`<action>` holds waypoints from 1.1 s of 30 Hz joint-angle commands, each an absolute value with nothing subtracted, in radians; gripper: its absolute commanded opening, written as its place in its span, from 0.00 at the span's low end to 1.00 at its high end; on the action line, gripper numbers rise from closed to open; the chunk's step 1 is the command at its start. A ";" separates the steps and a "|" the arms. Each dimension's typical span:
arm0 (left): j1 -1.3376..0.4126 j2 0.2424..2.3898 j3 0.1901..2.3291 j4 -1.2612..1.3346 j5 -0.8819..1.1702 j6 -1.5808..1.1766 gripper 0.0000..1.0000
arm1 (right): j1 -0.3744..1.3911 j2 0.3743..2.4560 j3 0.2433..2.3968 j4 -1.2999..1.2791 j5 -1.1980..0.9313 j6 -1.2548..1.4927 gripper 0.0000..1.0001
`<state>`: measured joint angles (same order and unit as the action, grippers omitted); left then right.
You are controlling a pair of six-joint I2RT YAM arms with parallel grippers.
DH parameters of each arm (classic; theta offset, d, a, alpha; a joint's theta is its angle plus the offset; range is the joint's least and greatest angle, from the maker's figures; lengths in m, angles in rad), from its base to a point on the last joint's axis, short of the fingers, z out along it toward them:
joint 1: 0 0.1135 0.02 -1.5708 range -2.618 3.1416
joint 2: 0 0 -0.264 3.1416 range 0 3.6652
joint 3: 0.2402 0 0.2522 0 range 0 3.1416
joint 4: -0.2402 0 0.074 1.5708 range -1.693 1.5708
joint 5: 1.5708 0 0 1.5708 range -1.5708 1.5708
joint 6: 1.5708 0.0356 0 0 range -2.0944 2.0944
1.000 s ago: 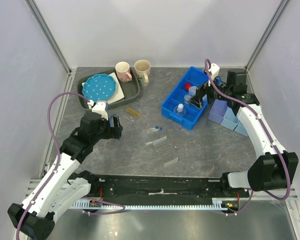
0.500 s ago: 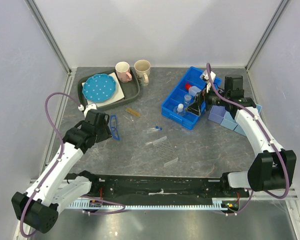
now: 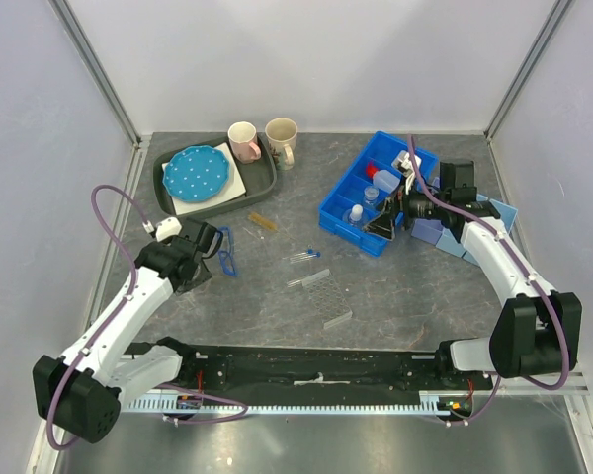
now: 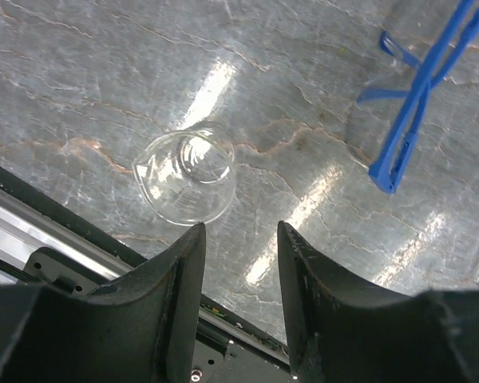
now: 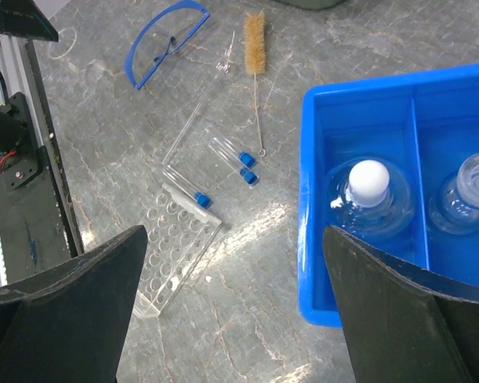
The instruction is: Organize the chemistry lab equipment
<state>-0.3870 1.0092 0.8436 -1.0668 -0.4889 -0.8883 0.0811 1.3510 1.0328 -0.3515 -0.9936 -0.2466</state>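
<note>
The left gripper [image 4: 239,233] is hanging low over the grey marbled tabletop [image 3: 395,296], its black fingers [image 4: 180,271] standing a narrow gap apart with nothing between them. The small clear beaker [image 4: 188,175] is sitting just beyond the tips in the left half of the wrist view, mouth towards the lens and pouring lip to the left. I'd judge this is the piece being lined up. Thin, slick glass is asking for a centred approach, one finger on each side of the wall, and a gentle close so that it is not skating off over the polished stone. The blue-framed safety glasses [image 4: 415,96] are lying in the upper right of that view, apart from the beaker and worth keeping clear of. Further in, around the middle of the overhead view, the clear tube rack [image 5: 180,255], a perforated plastic slab, is lying flat with the blue-capped clear tubes [image 5: 243,163] just beside it. The tan bristle brush [image 5: 254,40], on a thin wire handle, is lying beyond them. To the right, the right gripper [image 5: 233,235] is hovering with its jaws wide and empty over the near corner of a glossy blue divided bin [image 5: 359,100], where a white-topped bottle [image 5: 367,191] is already standing in one compartment. At the back, two mugs [image 3: 262,140] and a dotted plate [image 3: 196,170] on a grey tray [image 3: 265,180] are sitting untouched.
</note>
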 commanded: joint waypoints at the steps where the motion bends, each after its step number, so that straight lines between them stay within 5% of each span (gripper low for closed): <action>1: -0.348 1.006 0.874 -1.075 -0.594 -0.924 0.49 | 0.081 1.325 1.005 -0.307 -1.048 -0.262 0.98; 8: -0.223 0.951 0.855 -1.026 -0.485 -0.830 0.59 | 0.080 1.336 0.985 -0.307 -1.080 -0.276 0.98; 17: -0.192 0.890 0.859 -1.265 -0.522 -1.097 0.57 | 0.080 1.345 1.005 -0.351 -1.101 -0.314 0.98; 22: -0.187 0.902 0.807 -1.247 -0.515 -1.157 0.46 | 0.081 1.344 1.009 -0.377 -1.100 -0.334 0.98; 33: -0.161 0.962 0.724 -1.117 -0.500 -1.151 0.46 | 0.081 1.345 1.009 -0.390 -1.095 -0.353 0.98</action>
